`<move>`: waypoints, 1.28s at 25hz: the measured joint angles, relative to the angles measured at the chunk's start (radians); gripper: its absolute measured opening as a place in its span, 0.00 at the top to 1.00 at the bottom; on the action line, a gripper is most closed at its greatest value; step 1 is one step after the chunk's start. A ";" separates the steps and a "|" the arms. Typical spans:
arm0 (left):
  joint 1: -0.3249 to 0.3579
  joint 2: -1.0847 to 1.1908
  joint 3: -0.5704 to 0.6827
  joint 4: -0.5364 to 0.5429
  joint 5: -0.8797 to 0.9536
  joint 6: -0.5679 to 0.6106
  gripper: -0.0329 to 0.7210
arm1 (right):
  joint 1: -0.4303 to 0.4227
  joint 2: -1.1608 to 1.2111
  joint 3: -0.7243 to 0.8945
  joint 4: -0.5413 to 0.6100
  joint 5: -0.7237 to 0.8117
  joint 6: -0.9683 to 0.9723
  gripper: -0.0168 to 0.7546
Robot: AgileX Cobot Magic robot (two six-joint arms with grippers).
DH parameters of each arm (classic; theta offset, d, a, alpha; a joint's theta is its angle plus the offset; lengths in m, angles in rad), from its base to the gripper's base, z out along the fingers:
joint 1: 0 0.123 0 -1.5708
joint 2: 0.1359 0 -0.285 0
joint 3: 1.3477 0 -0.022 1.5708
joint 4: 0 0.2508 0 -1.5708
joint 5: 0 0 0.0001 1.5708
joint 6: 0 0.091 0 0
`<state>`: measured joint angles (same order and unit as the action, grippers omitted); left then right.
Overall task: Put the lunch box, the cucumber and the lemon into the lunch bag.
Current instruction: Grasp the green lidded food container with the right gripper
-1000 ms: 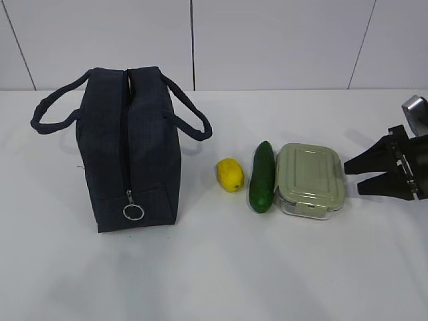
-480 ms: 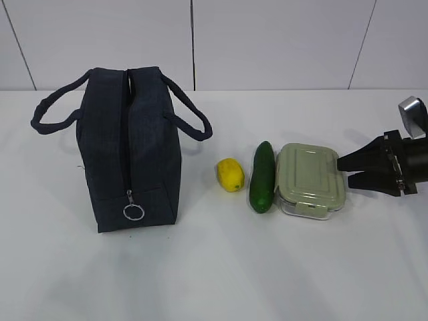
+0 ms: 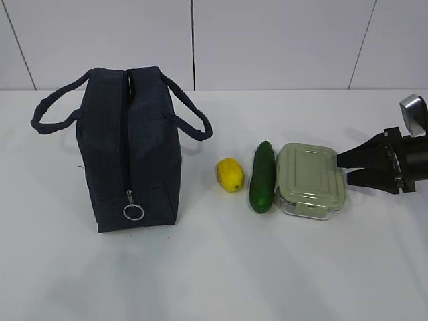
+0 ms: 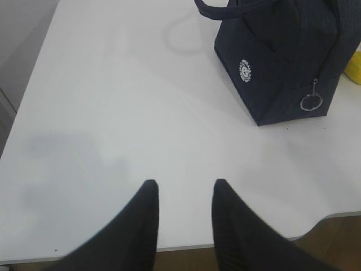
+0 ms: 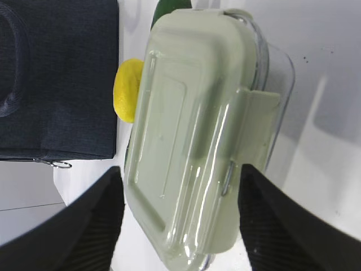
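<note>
On the white table [image 3: 214, 267], the lunch bag [image 3: 128, 150] stands left; lemon [image 3: 229, 174], cucumber [image 3: 262, 176] and lunch box [image 3: 310, 179] lie in a row to its right. Right gripper [image 3: 348, 168], fingers wide, reaches the box's right edge; left gripper [image 4: 183, 195] hovers with fingers apart.

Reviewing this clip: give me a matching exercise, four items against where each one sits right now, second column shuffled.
Items:
1. lemon
2. cucumber
3. lunch box
4. lunch bag

Places:
A. lying between the lemon and the lunch box
B. standing at the left of the table, zipper ring pull hanging at its near end
C. directly in front of the right gripper, whose jaws are open
D. between the bag and the cucumber

Pairs: 1-D, 2-A, 3-C, 4-B
</note>
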<state>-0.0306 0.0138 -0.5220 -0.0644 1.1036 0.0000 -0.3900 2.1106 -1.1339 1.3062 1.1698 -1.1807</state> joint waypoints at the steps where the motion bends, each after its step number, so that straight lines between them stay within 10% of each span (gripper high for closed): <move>1: 0.000 0.000 0.000 0.000 0.000 0.000 0.64 | 0.000 0.002 0.000 0.000 0.000 0.000 0.34; 32: 0.000 0.000 0.000 0.000 0.000 0.000 0.64 | 0.000 0.138 -0.047 0.082 0.002 0.000 0.34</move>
<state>-0.0306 0.0138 -0.5220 -0.0644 1.1036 0.0000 -0.3900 2.2485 -1.1811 1.3880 1.1717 -1.1807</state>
